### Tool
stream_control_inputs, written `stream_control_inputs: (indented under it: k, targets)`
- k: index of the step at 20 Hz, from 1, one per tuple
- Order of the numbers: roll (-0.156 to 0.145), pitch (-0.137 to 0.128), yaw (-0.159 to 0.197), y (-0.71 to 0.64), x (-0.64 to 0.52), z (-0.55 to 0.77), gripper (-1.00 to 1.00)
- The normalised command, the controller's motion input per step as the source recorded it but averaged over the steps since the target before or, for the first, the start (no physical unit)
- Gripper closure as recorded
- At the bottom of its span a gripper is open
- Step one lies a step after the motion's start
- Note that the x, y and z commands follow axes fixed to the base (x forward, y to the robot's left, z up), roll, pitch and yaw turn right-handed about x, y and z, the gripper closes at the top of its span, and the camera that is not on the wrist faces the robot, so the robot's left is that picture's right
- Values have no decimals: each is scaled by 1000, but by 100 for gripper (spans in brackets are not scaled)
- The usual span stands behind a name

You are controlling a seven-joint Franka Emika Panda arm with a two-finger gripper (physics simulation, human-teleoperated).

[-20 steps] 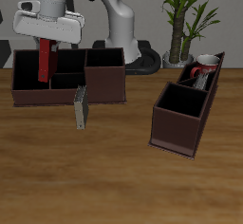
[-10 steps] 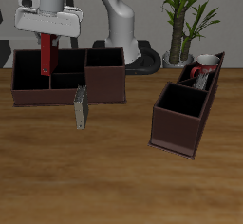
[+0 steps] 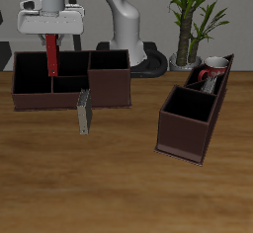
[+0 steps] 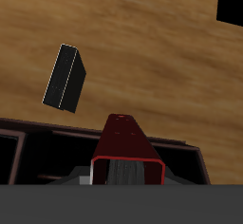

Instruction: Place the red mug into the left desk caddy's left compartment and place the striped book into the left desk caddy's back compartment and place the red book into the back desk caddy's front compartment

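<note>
Red book (image 3: 50,55) higher now, upright in gripper (image 3: 51,36)

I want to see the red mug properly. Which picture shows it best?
The exterior view: the shiny red mug sits inside the dark brown desk caddy near the potted plant, with its rim showing. The wrist view does not show the mug at all, only the red book in the pincer.

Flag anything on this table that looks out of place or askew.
The striped book stands alone on the bare table in front of one desk caddy, outside any compartment. The other caddy sits angled to the table's edge. The red mug sits inside it.
</note>
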Motion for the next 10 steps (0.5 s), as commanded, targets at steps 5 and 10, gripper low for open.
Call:
stream_control_inputs:
  k: [5, 10]
  targets:
    - [-43, -41, 125, -220, -58, 133, 100]
    - [-30, 5, 202, -122, 9, 24, 100]
